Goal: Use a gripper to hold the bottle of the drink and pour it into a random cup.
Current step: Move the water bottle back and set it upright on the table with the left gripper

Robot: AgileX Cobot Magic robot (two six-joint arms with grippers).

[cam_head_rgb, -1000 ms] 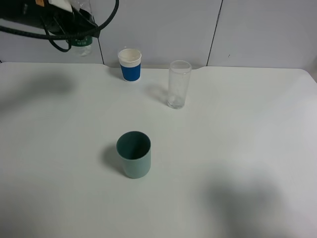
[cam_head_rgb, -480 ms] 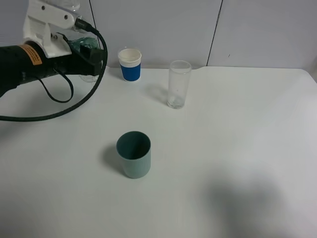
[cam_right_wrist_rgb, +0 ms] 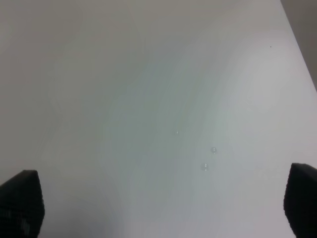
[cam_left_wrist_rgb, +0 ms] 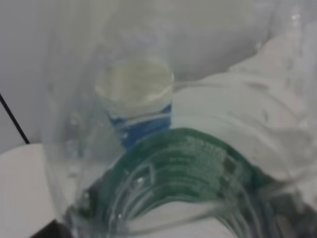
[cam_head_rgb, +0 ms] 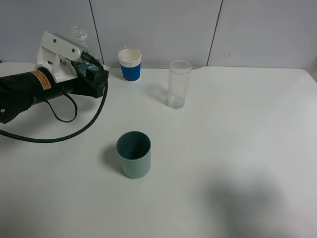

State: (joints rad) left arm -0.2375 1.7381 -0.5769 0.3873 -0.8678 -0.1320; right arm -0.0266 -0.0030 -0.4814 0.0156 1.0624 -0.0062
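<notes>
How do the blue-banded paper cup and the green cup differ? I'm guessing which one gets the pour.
The paper cup is white with a blue band and stands at the back by the wall. The green cup is plain teal, looks wider, and stands in the table's middle. Both are upright, open-topped and apart from the left end effector.

High frontal overview of table [cam_head_rgb: 237,148]; wrist views close-up, left sharing blue-banded cup [cam_head_rgb: 130,64].

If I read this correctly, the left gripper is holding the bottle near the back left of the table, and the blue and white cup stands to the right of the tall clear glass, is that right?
Not quite. The exterior high view shows the blue and white cup standing left of the tall clear glass, not right. The rest holds: the left gripper grips the bottle near the table's back left.
</notes>
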